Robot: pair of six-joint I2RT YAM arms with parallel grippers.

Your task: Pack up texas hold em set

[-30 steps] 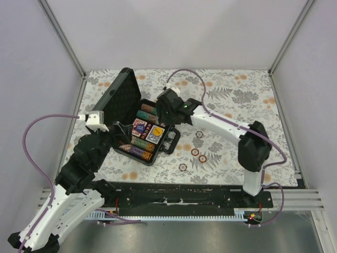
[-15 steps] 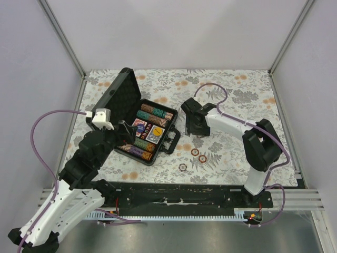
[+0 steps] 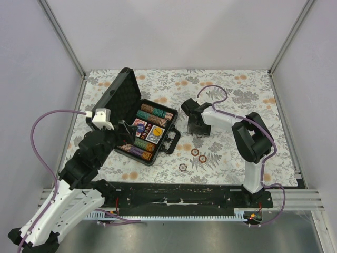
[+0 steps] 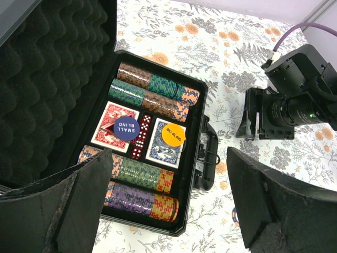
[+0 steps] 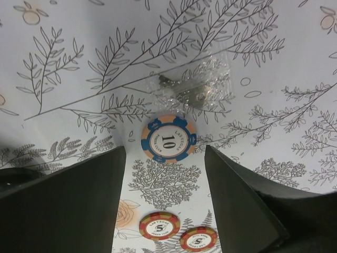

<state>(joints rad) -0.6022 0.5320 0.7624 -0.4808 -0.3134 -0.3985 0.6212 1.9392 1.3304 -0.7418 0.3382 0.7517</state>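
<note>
Poker set packing is well along by the look of it. The open black case [image 3: 146, 132] sits on the left of the flowered surface [image 3: 237, 95], its foam lid [image 3: 117, 100] raised, and it holds chip rows [image 4: 152, 89], two card decks [image 4: 118, 126] topped with blind buttons, and red dice [image 4: 141, 138] between them.

The right end effector [image 5: 165, 157] hangs low over the surface to the right of the case, spread wide and empty, with a blue chip [image 5: 168, 139] marked 10 lying flat between its fingers. I judge that picking up this chip is the step in hand. To do it well, drop straight down with the chip centred, press the fingertips onto the surface, and close on the thin rim. Keep off the clear bag [image 5: 195, 87] just beyond the chip and the two red chips [image 5: 159, 225] nearer the camera.

The left end effector [image 4: 169, 155] hovers by the case, wide open and holding nothing.

From overhead the right arm hides the blue chip. What the bag holds is hard to make out, perhaps small metal pieces. The left fingers cut off the ends of the near chip rows, so I cannot tell which row has room.
</note>
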